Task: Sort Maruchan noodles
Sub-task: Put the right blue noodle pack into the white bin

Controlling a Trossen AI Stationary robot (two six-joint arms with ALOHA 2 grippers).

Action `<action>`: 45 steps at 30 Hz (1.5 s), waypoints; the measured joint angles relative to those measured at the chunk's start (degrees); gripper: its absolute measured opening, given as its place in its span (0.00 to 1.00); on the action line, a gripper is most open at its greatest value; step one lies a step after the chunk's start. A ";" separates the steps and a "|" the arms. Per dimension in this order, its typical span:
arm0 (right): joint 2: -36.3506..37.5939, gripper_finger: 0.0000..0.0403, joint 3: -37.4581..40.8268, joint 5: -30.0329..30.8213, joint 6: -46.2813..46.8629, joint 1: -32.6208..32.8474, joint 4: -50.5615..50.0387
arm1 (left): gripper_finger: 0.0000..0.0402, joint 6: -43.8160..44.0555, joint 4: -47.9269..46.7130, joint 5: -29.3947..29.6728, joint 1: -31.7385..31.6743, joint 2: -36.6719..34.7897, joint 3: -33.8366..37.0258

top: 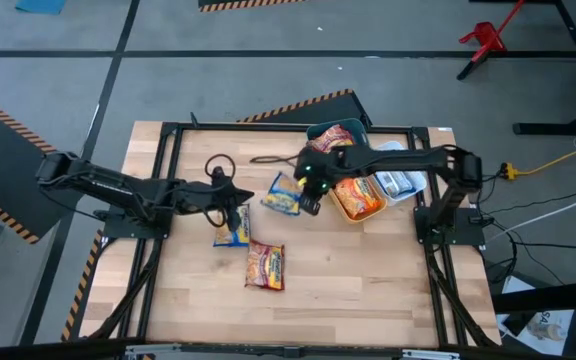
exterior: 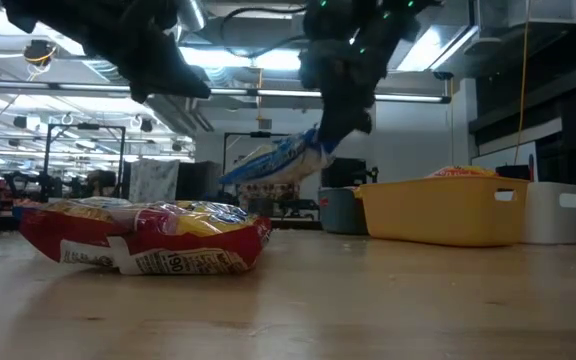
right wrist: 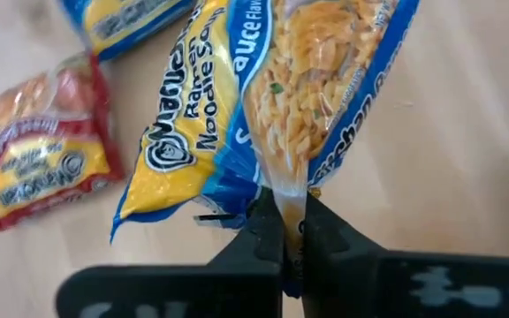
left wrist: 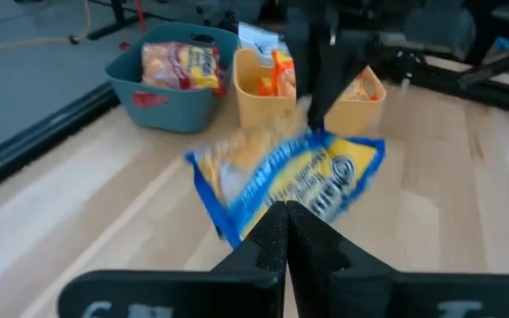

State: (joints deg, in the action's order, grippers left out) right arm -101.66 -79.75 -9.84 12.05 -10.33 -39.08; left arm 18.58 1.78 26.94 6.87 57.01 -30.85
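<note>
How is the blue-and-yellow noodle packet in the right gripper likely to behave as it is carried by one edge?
Pinched by its edge in the right gripper, the blue-and-yellow packet hangs clear of the table, so it is probably light. Its wrapper creases at the pinch, so it may swing or sag. The glossy film looks slippery; a thin edge grip could slide.

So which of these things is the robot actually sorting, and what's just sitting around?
Part of the job:
- blue-and-yellow packet, pinched in the right gripper above the table
- second blue-and-yellow packet, under the left gripper
- red packet on the table
- teal bin, yellow bin, white bin

Just lying about:
- red stand on the floor
</note>
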 joint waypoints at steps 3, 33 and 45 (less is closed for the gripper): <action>3.28 0.00 -0.02 3.04 2.83 -0.89 -2.62 | 0.00 -1.98 -0.08 0.42 0.00 -0.50 0.00; 52.40 0.00 28.93 15.66 4.06 -22.38 -26.29 | 0.00 -2.70 0.24 -1.10 -5.86 -0.48 0.00; 51.77 0.00 29.57 15.81 -5.15 -33.17 -28.57 | 0.00 -2.63 0.28 -1.10 -7.78 -0.45 0.00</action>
State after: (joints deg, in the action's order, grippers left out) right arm -49.88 -50.17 5.98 6.90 -43.50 -67.66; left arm 15.94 2.07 25.85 -0.91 56.55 -30.85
